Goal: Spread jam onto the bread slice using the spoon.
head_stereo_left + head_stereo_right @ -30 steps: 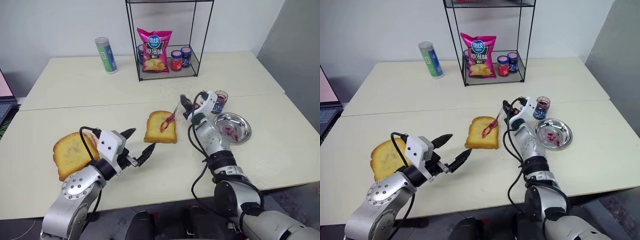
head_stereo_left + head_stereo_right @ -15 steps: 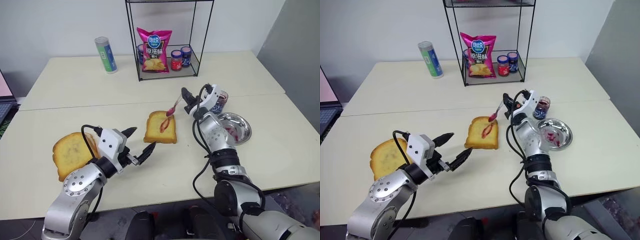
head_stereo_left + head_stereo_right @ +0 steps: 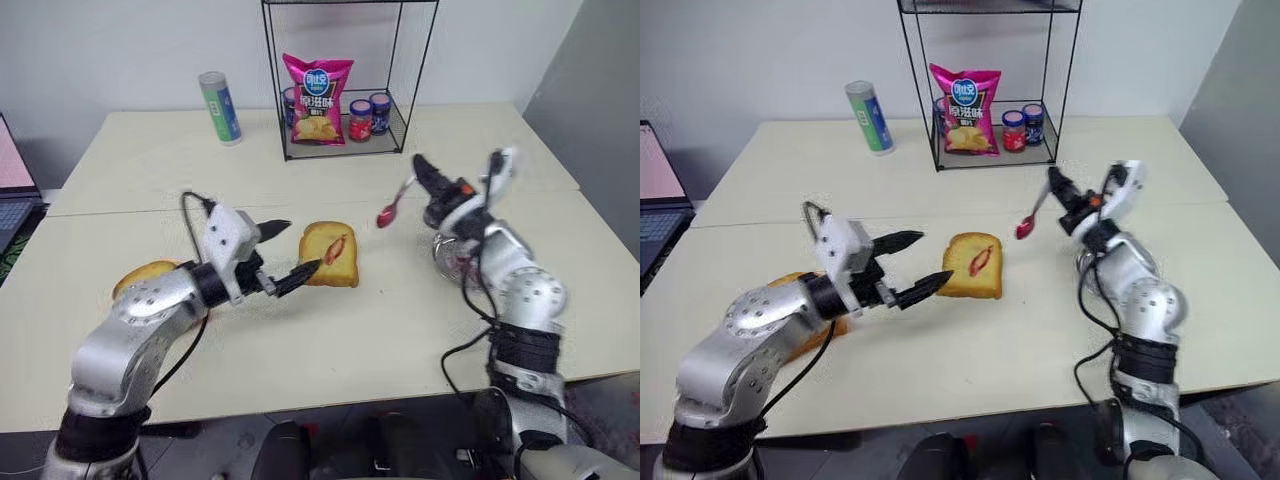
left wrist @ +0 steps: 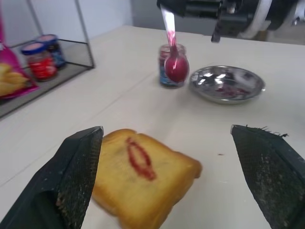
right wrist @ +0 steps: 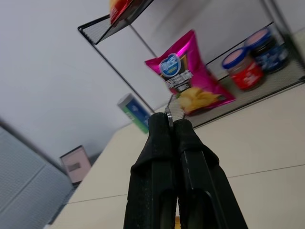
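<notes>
Meanwhile, the right gripper (image 3: pixel 1052 180), jaws clamped on the spoon (image 3: pixel 1030 218), had lifted off the bread slice (image 3: pixel 975 265), leaving one unspread jam (image 3: pixel 980 260) streak; left gripper (image 3: pixel 908 263) jaws gaped nearby.

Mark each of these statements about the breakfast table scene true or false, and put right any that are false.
1. The right gripper is shut on the slim silver metal spoon. True.
2. The spoon's bowl rests on the squarish golden-brown toast slice. False: it is lifted clear of the slice, off to one side in the air.
3. A streak of dark red jam lies on that toast slice. True.
4. The left gripper is shut on the toast slice. False: its fingers are spread open next to the slice.
5. The pink crisp bag lies flat on the table. False: it stands inside the black wire rack.
</notes>
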Robot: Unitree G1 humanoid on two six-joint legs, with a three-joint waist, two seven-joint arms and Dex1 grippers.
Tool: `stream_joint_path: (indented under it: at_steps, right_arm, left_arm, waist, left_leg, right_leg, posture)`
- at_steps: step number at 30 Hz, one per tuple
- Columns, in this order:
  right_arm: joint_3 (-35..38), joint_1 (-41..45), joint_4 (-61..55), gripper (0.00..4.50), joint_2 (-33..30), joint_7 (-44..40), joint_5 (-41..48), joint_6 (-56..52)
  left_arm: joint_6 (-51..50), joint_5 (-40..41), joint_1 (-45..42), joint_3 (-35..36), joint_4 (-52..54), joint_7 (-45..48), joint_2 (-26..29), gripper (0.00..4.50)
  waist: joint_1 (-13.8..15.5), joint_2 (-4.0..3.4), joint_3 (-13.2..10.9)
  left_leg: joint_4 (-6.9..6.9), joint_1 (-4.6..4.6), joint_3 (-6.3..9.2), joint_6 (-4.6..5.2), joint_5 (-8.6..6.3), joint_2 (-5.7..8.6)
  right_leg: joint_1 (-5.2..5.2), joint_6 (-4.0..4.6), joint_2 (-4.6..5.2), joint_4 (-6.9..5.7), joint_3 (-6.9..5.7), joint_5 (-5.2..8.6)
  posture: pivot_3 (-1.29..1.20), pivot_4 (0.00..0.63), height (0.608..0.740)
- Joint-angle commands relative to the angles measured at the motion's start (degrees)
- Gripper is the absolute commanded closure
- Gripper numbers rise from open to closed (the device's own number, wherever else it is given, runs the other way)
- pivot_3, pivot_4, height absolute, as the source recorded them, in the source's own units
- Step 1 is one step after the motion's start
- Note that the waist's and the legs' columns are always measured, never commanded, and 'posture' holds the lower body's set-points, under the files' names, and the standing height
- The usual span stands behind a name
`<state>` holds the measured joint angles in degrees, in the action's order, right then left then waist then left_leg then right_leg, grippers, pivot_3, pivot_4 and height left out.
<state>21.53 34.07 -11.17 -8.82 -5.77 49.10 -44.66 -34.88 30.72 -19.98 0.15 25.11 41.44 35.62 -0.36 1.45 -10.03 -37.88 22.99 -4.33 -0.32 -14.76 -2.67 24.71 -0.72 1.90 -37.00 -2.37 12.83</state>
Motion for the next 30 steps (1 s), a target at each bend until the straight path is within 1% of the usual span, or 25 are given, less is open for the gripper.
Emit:
stream_joint_path:
  at_steps: [1,4,7,8,11,13,19,24,30]
  right_arm:
    - [3.07,-3.03,-8.59,4.49,-3.83,5.52,0.42,-1.25]
    - [6.11,-7.85,-10.51,4.49,-5.84,9.04,-1.47,-0.16]
    - [8.28,-11.44,-10.07,4.49,-6.36,11.12,-3.38,2.37]
    - [9.13,-12.51,-8.85,4.49,-6.46,11.73,-4.92,3.99]
    - [11.09,-14.61,-2.7,4.49,-7.38,10.06,-8.65,9.67]
    - [11.82,-14.16,-0.26,4.49,-7.1,9.26,-8.34,11.52]
    - [13.69,-10.81,10.38,4.49,-6.32,4.85,-5.26,14.89]
    - [15.38,-7.82,16.67,4.49,-6.01,2.75,-3.23,17.63]
    - [15.04,-7.46,23.51,4.49,-6.08,-1.16,-4.49,21.09]
  left_arm:
    - [0.46,-0.75,-7.32,-6.22,-4.11,6.2,-0.9,0.0]
    - [2.28,-2.8,-13.0,-10.67,-8.98,10.2,-2.51,0.0]
    - [4.78,-4.87,-16.31,-13.76,-12.91,12.99,-4.73,0.0]
    - [6.1,-5.86,-17.26,-14.94,-14.3,13.88,-5.82,0.0]
    - [11.16,-9.97,-19.65,-18.66,-19.22,15.66,-9.17,0.0]
    - [13.21,-11.78,-20.22,-19.63,-21.38,15.97,-10.4,0.0]
    - [14.84,-13.1,-20.35,-20.21,-24.19,15.84,-15.1,0.0]
    - [15.02,-13.97,-20.22,-19.73,-24.34,16.11,-16.22,0.0]
    - [15.42,-14.5,-19.8,-19.14,-24.35,16.02,-16.27,0.0]
  waist:
    - [-0.06,0.0,0.0]
    - [0.13,0.01,0.01]
    - [0.21,0.02,0.0]
    - [0.11,0.01,0.0]
    - [0.07,0.01,0.0]
    - [-0.04,0.02,0.0]
    - [-0.62,0.01,0.0]
    - [-0.66,0.0,0.0]
    - [-0.66,0.0,0.0]
  left_leg:
    - [0.0,-0.01,-0.01,0.0,0.0,-0.01]
    - [0.01,-0.02,-0.05,0.0,0.0,0.01]
    - [0.0,-0.02,-0.09,0.0,0.0,0.01]
    - [0.0,-0.02,-0.1,0.0,0.0,0.01]
    - [-0.01,-0.04,-0.22,0.01,0.0,0.06]
    - [-0.01,-0.06,-0.29,0.01,0.0,0.06]
    - [-0.01,-0.04,-0.33,0.01,0.0,0.02]
    - [0.0,-0.04,-0.34,0.01,0.0,0.0]
    - [-0.02,-0.04,-0.37,0.01,0.0,-0.02]
  right_leg:
    - [0.01,0.0,-0.03,0.0,0.01,0.0]
    - [0.0,-0.01,-0.09,0.01,0.05,0.01]
    - [0.0,-0.02,-0.1,0.02,0.1,0.01]
    - [0.01,-0.02,-0.1,0.02,0.12,0.01]
    - [0.05,-0.03,-0.12,0.01,0.22,0.01]
    - [0.06,-0.05,-0.16,0.01,0.29,0.0]
    - [0.2,-0.03,-0.4,-0.09,0.38,-0.02]
    - [0.2,-0.02,-0.45,-0.08,0.38,-0.02]
    - [0.2,-0.03,-0.41,-0.07,0.43,-0.02]
  posture:
    - [0.0,0.15,0.74]
    - [0.0,0.15,0.74]
    - [0.0,0.15,0.74]
    - [0.0,0.15,0.74]
    - [0.0,0.15,0.74]
    - [0.0,0.15,0.74]
    - [0.0,0.15,0.74]
    - [0.0,0.15,0.74]
    - [0.0,0.15,0.74]
